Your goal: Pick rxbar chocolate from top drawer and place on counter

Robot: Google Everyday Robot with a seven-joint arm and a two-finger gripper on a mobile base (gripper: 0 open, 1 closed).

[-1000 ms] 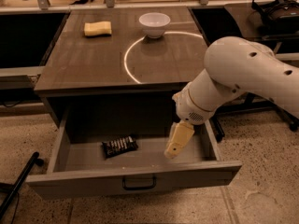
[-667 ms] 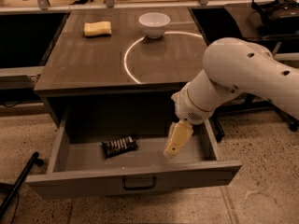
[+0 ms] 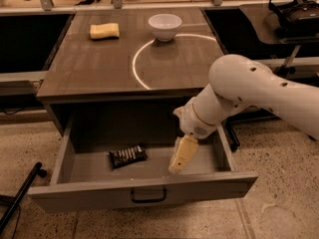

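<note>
The rxbar chocolate [image 3: 128, 155] lies flat on the floor of the open top drawer [image 3: 144, 189], left of centre, in a dark wrapper with pale stripes. My gripper [image 3: 177, 167] hangs inside the drawer to the bar's right, about a hand's width away and not touching it; its pale fingers point down and are wide open. The drawer's dark curved handle [image 3: 148, 196] is on the front panel. The counter [image 3: 99, 68] with a white arc line lies above the drawer.
A yellow sponge [image 3: 104, 31] and a white bowl [image 3: 165, 26] sit at the counter's far side. My white arm [image 3: 259, 93] crosses over the drawer's right part. Dark side tables [image 3: 279, 14] flank the counter. A black bar [image 3: 20, 195] lies on the floor at left.
The gripper has shifted slightly left inside the drawer, a little nearer the bar. The bar and drawer have not moved.
</note>
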